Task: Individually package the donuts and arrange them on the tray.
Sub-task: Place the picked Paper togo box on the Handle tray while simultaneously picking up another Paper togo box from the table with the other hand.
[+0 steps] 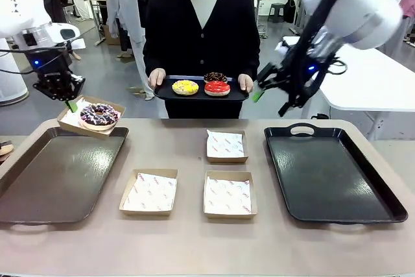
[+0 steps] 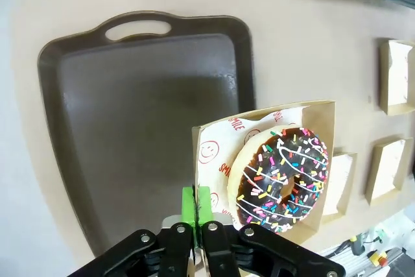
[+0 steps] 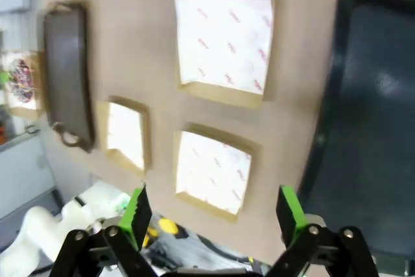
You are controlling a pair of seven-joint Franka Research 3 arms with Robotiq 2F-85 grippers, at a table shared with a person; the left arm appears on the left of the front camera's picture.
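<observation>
**Left claw clamped on the sprinkled donut's box, right claw hanging wide**

From my station, the left gripper (image 1: pixel 72 104) has its jaws pinched tight on one edge of a shallow brown cardboard box with a white printed liner (image 1: pixel 71 125). In the left wrist view the green pads (image 2: pixel 194 204) bite the paper-lined rim. Inside that box lies the chocolate ring donut with coloured sprinkles (image 1: pixel 91 119). The box hangs tilted at the far edge of the dark brown rectangular tray (image 1: pixel 52 180) on the robot's left (I cannot tell whether it touches the rim).

The right gripper (image 1: pixel 272 100) is up in the air with its jaws spread wide and nothing between them. It sits just beside one end of the small black serving tray (image 1: pixel 170 94) held up by the person in the black cardigan (image 1: pixel 201 30). The person has a hand (image 1: pixel 156 78) at one end and a hand (image 1: pixel 245 82) at the other. On that small tray sit the yellow ring donut (image 1: pixel 178 87), the glossy red ring donut (image 1: pixel 224 89) and, behind the red one, the dark chocolate ring donut (image 1: pixel 215 76).

On the tan table (image 1: pixel 194 244), between the two big trays, lie three empty paper-lined cardboard boxes. One is farther back (image 1: pixel 227 145) and two are side by side nearer me (image 1: pixel 150 191) (image 1: pixel 228 194). The black rectangular tray with a handle (image 1: pixel 334 180) lies bare on the robot's right.
</observation>
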